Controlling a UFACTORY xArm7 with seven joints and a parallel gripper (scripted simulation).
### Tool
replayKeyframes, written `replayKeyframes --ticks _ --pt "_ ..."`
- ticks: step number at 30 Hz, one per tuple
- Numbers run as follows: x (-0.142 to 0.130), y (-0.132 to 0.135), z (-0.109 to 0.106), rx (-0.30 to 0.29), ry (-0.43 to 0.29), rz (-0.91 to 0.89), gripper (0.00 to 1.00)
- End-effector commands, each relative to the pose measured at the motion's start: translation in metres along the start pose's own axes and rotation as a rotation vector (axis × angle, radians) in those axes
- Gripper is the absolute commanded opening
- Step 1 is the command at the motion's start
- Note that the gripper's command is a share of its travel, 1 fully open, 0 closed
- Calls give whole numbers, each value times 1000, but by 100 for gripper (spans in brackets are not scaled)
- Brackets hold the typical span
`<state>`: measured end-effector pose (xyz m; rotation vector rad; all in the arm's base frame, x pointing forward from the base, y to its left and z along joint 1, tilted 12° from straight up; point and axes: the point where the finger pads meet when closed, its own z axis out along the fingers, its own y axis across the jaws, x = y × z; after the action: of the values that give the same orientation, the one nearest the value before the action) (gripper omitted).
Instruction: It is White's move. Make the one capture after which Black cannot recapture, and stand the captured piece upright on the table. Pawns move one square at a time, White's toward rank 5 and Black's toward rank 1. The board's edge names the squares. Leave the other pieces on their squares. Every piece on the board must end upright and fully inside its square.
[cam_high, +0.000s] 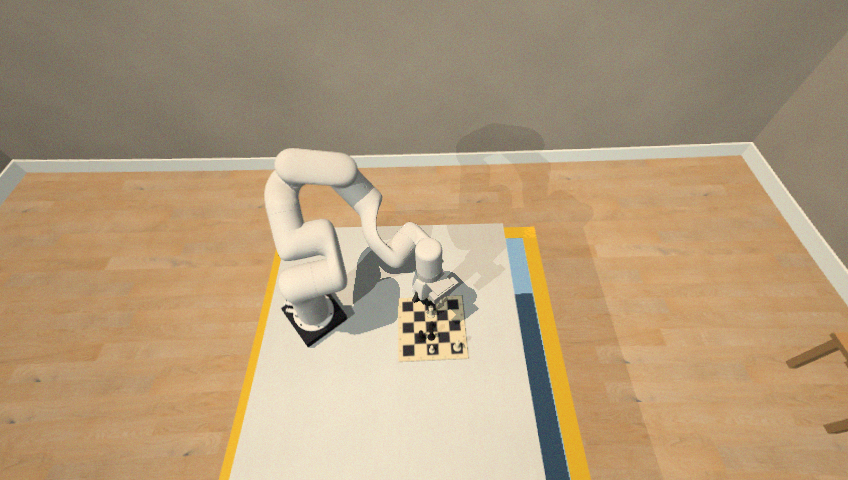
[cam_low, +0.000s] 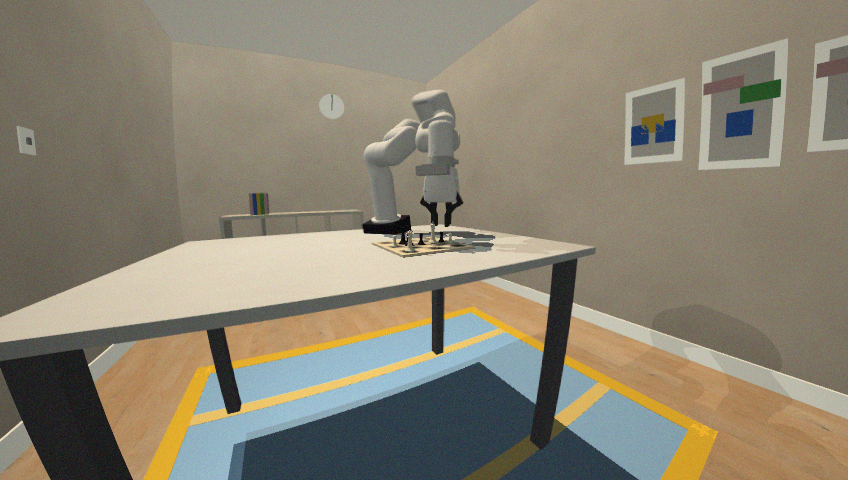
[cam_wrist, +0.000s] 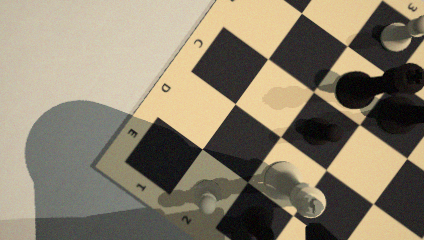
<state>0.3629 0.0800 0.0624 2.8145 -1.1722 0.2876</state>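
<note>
The board (cam_high: 433, 359) (cam_low: 404, 255) (cam_wrist: 180, 65) lies on the table. A tall white piece (cam_high: 431, 312) (cam_low: 433, 233) (cam_wrist: 282, 175) stands upright on D3. A white pawn (cam_wrist: 207, 192) is on E2, another white piece (cam_high: 432, 349) on A3, and one (cam_high: 457, 347) on A1. A tall black piece (cam_high: 431, 336) (cam_wrist: 354, 90) is on B3, a black piece (cam_high: 421, 336) (cam_wrist: 395, 116) on B4, and a small one (cam_low: 421, 239) (cam_wrist: 317, 131) on C3. A shadowed black piece (cam_low: 441, 236) (cam_wrist: 256, 220) is on E3. My gripper (cam_high: 423, 302) (cam_low: 441, 224) is partly open and empty, above the board's E side.
The arm's base (cam_high: 314, 315) (cam_low: 386, 224) stands on the table (cam_high: 333, 416) (cam_low: 238, 267) beside the board's rank 5 side. The arm's shadow falls over the E1 corner.
</note>
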Motion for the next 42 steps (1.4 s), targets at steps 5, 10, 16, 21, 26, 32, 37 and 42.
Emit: replayKeyframes --ticks 5,10,16,21,26,32,37,42 --pt "1 -1 6 3 1 0 35" --pt "1 -1 8 3 1 0 35" --pt "1 -1 9 3 1 0 35" --pt "1 -1 9 3 1 0 35" --pt "1 -1 9 3 1 0 35" --pt "1 -1 9 3 1 0 35" --pt "1 -1 9 3 1 0 35" --pt "1 -1 9 3 1 0 35"
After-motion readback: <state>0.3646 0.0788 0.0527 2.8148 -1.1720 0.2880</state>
